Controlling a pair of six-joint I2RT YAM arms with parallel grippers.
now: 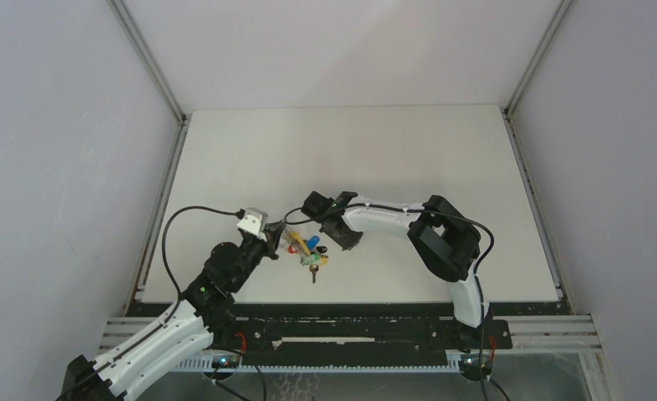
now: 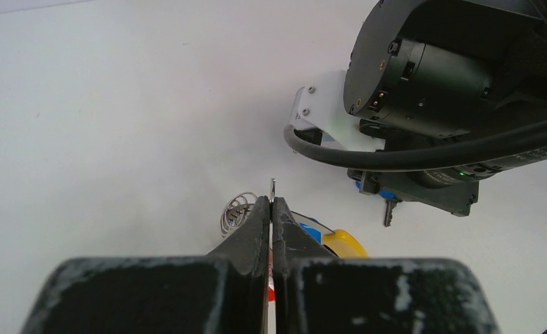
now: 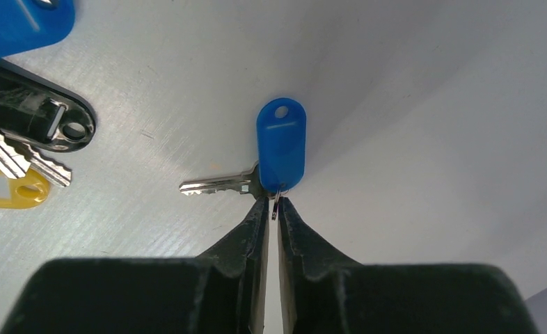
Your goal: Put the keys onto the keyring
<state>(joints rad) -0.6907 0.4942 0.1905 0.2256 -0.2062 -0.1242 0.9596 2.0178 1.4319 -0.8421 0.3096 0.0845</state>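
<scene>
The right claw [image 3: 271,206] is closed, apparently on the blue-tagged metal key [image 3: 280,149]; the grey wire keyring [image 2: 236,209] is pinched steady by the left claw [image 2: 271,202] for threading.

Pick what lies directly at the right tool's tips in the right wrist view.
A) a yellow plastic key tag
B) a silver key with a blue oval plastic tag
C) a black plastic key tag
B: the silver key with a blue oval plastic tag sits at the right tool tips, while the black tag and the yellow tag lie off to one side.
</scene>
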